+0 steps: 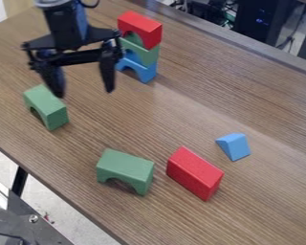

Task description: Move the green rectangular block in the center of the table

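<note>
1. Sitting closest to the camera is a green arched block, probably painted wood (125, 171): squared top, half-round notch underneath, matte finish. It's toward the camera and to the view's right from the claw, long axis roughly side to side, so I'd expect a wrist turn for a pinch across its narrow width.
2. Just beside it, view right: a solid red rectangular block (194, 173), crisp edges. Going in on that side could bump it, imo. A small smooth blue wedge (233, 146) is a bit past that.
3. Next back, at view left, there's a second green arched block (46, 106), same matte look, long axis running away from the camera. It's the nearer one to the claw, just below and view left of it. No plain green brick, so I can't say for sure which one the task means, but this one looks like the easier grab: a small shift left, fingers either side.
4. The black two-finger gripper (84, 93) hangs above the brown wood-grain tabletop (175, 112), spread wide with nothing between its fingers.
5. Farthest back is a stack: red arch (141, 26) on green arch (141, 51) on blue arch (137, 68).
</note>
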`<state>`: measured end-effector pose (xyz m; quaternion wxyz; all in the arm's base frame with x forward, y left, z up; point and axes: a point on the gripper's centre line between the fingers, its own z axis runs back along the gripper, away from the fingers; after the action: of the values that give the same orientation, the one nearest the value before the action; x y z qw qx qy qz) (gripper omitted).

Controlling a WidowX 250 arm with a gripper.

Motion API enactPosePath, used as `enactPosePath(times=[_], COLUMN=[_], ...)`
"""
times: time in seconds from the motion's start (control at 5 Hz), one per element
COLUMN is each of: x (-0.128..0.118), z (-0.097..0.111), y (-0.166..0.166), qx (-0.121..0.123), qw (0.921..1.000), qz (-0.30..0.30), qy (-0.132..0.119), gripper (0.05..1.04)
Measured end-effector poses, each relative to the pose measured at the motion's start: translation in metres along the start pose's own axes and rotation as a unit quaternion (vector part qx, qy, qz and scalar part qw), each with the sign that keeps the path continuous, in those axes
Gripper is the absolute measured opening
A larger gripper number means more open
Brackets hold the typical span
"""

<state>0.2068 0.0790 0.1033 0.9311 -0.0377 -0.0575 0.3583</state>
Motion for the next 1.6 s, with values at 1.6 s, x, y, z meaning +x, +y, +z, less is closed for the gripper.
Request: enactPosePath(times=[1.6], x=[0.044], z=[-0.053], y=[0.06], qx=[0.017], qw=[0.9831], qz=[0.174], qy=[-0.054], gripper=[0.999])
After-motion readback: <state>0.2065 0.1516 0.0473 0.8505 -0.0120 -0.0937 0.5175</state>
